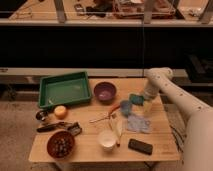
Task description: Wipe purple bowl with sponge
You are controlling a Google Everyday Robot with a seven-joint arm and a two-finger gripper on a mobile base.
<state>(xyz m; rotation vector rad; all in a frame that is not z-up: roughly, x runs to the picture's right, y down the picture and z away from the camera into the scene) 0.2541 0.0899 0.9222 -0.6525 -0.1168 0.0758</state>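
Observation:
The purple bowl (105, 91) stands upright on the wooden table (160, 142), just right of the green tray (65, 90). A teal sponge (135, 99) lies on the table to the bowl's right, with a second teal-blue object (125, 106) just left of and below it. My gripper (145, 101) reaches down from the white arm on the right and sits at the right side of the teal sponge, low over the table. I cannot tell whether it touches the sponge.
A blue cloth (137, 122) lies below the gripper. A white cup (106, 139), a black flat object (140, 146), a brown bowl (61, 144), an orange (60, 111) and a black tool (57, 127) stand on the front half. A railing runs behind the table.

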